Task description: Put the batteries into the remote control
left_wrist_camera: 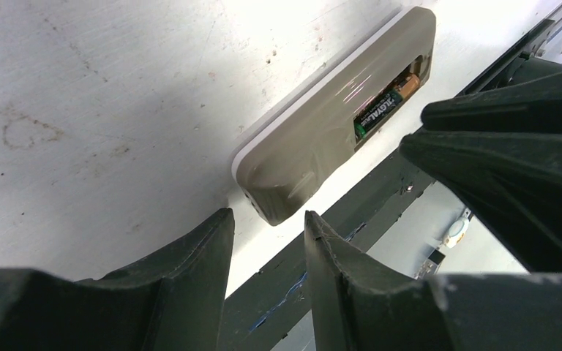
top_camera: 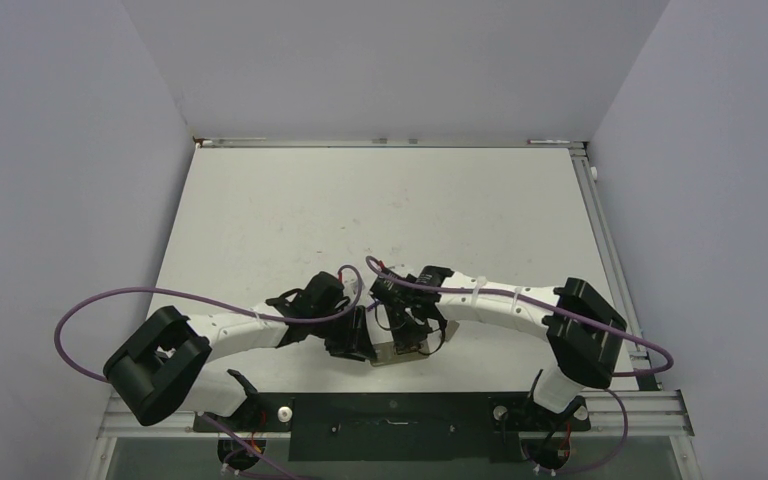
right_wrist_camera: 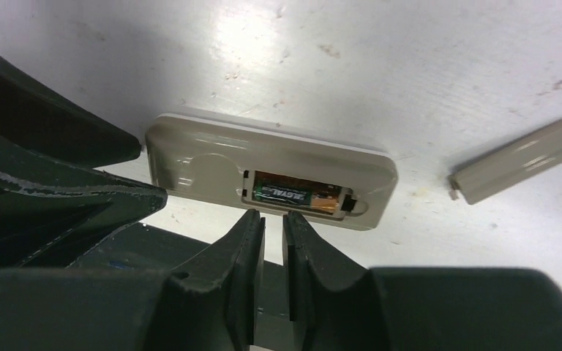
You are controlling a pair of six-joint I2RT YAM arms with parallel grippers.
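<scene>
At the near edge of the white worktop (top_camera: pixel 380 210), midway between the two bases, the left arm (top_camera: pixel 230 335) and the right arm (top_camera: pixel 505 305) bend inward and meet low over one spot. The left hand (left_wrist_camera: pixel 267 218) stands partly open with nothing between its fingers. Its gap faces one short end of the remote control (left_wrist_camera: pixel 315 139), and I cannot tell whether it touches. The right hand (right_wrist_camera: pixel 271 217) is narrow, with its fingers set almost together, only a thin slit between them and nothing in it. Its tips are above the remote control, by the battery recess. The remote control lies flat, beige back up, along the worktop's edge next to the dark frame rail (left_wrist_camera: pixel 366 201). A loose beige cover (right_wrist_camera: pixel 516 159) lies on the worktop, apart from the far end. In the open recess sits a battery (right_wrist_camera: pixel 285 194), dark-labelled with a coppery end.
</scene>
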